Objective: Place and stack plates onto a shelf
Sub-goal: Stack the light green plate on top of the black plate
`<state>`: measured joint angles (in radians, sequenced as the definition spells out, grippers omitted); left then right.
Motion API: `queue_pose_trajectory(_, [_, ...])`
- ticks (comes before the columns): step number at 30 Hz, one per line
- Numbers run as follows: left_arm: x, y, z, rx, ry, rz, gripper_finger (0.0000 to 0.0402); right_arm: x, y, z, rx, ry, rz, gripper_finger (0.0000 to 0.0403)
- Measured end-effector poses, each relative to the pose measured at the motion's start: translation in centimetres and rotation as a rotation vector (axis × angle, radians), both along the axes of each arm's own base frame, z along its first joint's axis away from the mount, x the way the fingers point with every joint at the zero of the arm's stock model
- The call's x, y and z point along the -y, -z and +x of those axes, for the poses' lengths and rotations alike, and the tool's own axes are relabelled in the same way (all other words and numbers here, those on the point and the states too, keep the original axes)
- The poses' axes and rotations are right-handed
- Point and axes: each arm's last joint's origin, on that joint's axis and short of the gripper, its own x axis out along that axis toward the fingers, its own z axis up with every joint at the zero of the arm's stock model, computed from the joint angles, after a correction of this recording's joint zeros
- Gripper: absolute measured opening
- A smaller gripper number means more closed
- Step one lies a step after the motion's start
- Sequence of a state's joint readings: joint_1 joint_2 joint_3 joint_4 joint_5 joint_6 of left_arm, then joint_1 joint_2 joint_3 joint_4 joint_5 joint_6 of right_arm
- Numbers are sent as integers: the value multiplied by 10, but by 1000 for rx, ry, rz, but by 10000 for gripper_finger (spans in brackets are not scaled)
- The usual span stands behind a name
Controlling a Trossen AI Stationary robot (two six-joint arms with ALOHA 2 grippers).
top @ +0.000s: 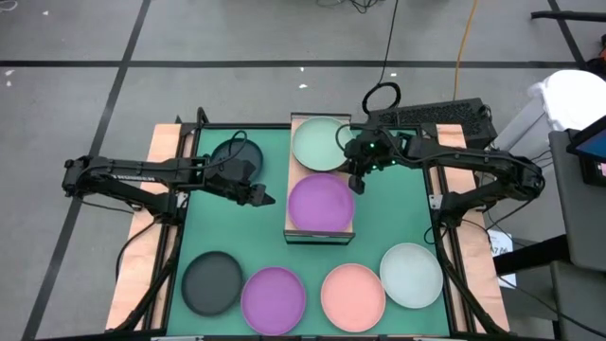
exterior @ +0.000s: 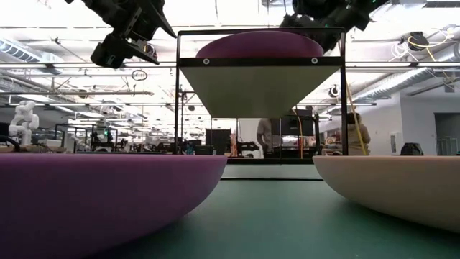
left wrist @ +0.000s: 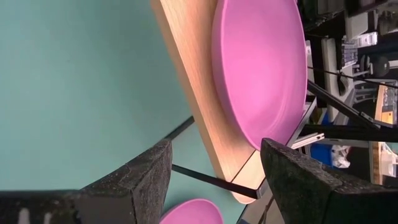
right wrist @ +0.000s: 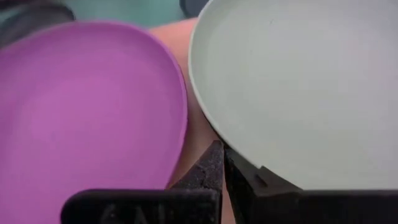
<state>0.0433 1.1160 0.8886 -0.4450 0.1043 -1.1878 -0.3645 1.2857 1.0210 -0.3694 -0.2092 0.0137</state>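
Bright, even ceiling light over my tabletop (top: 204, 227); shadows stay faint. Low down, the near purple plate (exterior: 100, 198) blurs, and ceiling strips glare behind the shelf (exterior: 259, 86)

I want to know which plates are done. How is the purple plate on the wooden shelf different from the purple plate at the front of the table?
The purple plate on the shelf sits raised on the wooden shelf, beside a pale green plate. The purple plate at the front lies on the green mat, between a dark grey plate and a pink plate. Both are round, shallow and look the same size.
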Motion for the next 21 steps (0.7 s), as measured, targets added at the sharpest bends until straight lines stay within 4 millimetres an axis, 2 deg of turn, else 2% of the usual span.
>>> queue_pose_trajectory(6, [0,0,0,0,0,0,250,-5,-17,-7,104,67,177,0])
queue_pose_trajectory(10, [0,0,0,1,5,7,250,-17,-19,-6,112,75,257,0])
queue_pose_trajectory(16, [0,0,0,2,18,24,250,-34,-13,2,66,70,217,0])
queue_pose_trajectory(21, [0,0,0,3,24,32,250,-37,-12,3,59,97,167,0])
